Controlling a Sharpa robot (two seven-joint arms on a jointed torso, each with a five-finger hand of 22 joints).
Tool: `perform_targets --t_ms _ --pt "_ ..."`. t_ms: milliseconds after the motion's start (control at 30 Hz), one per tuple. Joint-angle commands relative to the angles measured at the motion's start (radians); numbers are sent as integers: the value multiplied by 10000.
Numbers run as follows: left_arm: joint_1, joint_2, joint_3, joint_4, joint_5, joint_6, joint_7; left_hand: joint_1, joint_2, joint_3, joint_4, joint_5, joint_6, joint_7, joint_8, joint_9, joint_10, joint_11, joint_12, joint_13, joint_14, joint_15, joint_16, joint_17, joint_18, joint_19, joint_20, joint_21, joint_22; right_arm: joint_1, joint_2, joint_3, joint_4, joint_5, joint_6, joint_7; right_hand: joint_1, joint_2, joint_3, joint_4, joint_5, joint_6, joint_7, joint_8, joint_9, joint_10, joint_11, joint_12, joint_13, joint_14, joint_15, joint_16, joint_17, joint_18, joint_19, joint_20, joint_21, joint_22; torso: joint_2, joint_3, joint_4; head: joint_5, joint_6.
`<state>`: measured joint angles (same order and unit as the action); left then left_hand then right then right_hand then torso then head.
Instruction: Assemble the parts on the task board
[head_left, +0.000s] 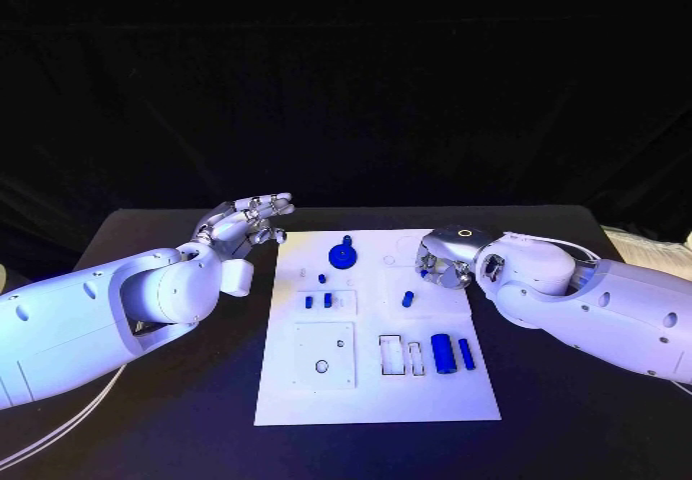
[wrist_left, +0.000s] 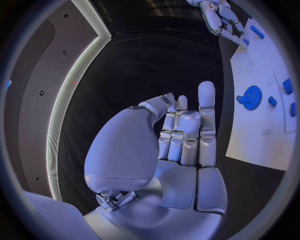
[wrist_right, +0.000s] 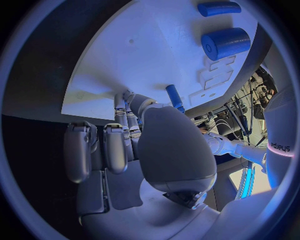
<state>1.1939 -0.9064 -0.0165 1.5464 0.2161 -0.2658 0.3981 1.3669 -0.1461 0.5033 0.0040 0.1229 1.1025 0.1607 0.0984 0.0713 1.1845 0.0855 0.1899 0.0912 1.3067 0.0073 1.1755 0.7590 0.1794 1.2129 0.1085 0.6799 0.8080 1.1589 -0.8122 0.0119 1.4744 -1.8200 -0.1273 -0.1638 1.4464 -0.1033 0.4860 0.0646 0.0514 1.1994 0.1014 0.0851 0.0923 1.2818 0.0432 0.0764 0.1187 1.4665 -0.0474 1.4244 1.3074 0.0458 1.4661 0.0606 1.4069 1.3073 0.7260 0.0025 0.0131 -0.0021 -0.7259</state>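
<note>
The white task board (head_left: 378, 390) lies in the middle of the black table. On it are a blue gear (head_left: 342, 255), three small blue pieces (head_left: 319, 300), a short blue peg (head_left: 408, 297), a thick blue cylinder (head_left: 443, 352) and a thin blue pin (head_left: 466, 352). My left hand (head_left: 248, 220) is raised off the board's far left corner with its fingers straight and nothing in it (wrist_left: 181, 135). My right hand (head_left: 444, 260) hangs over the board's far right edge, fingers curled down. Its thumb (wrist_right: 169, 150) is beside the peg (wrist_right: 175, 97), apart from it.
A square white plate (head_left: 325, 352) with holes and white slots (head_left: 400, 355) sit on the near half of the board. Black table (head_left: 173, 420) surrounds the board on both sides. From the left wrist the gear (wrist_left: 251, 95) and the right hand (wrist_left: 219, 17) show.
</note>
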Motion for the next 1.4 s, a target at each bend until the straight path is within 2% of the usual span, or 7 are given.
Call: perform_targets --t_ms 33,300,733,1000,1400 --pt "5 -5 5 31 50 88 66 -5 120 -42 -32 -40 -74 -2 48 -12 -72 -6 59 12 -33 -57 -48 -16 39 39 -61 -55 -16 -136 39 -93 -1 -146 604 72 121 266 130 -78 -6 115 -18 70 114 206 -86 67 41 695 -93 52 710 62 64 -72 67 530 -6 -2 3 -27 -16" --pt "6 -10 5 30 50 62 72 9 128 -46 -57 -37 -88 3 47 -15 -94 -3 79 14 -36 -56 -50 -31 38 46 -62 -65 -23 -167 21 -92 82 -446 60 -136 39 267 412 -283 -18 240 -44 93 204 463 -129 23 18 705 -89 93 757 40 110 -115 132 616 -9 -1 0 -40 -17" --pt "6 -7 5 6 50 53 35 -22 122 -91 -91 -39 -147 32 36 -25 -183 23 125 14 -57 -38 -64 -93 33 60 -56 -97 -47 -189 -32 -82 207 -499 -742 -144 -28 239 497 -336 -23 265 -43 90 234 520 -129 -11 3 702 -63 79 734 37 115 -106 139 625 -8 -3 9 -50 0" --pt "6 -6 5 -23 50 49 -15 -44 120 -118 -113 -38 -202 51 23 -34 -253 43 156 13 -76 -23 -71 -132 29 62 -46 -123 -66 -190 -113 -59 310 -437 -805 -126 -66 214 521 -354 -24 269 -37 86 245 531 -126 -31 -7 703 -53 83 738 35 118 -101 144 632 -7 -5 1 -37 12" --pt "6 -12 5 -86 49 65 -94 -84 123 -155 -137 -37 -286 85 3 -42 -363 76 205 10 -125 2 -105 -233 24 60 -29 -164 -93 -145 -383 39 685 -380 -793 -177 -90 196 535 -367 -23 274 -35 84 252 538 -124 -43 -13 703 -48 86 741 35 119 -98 145 634 -10 -7 -4 -49 16"
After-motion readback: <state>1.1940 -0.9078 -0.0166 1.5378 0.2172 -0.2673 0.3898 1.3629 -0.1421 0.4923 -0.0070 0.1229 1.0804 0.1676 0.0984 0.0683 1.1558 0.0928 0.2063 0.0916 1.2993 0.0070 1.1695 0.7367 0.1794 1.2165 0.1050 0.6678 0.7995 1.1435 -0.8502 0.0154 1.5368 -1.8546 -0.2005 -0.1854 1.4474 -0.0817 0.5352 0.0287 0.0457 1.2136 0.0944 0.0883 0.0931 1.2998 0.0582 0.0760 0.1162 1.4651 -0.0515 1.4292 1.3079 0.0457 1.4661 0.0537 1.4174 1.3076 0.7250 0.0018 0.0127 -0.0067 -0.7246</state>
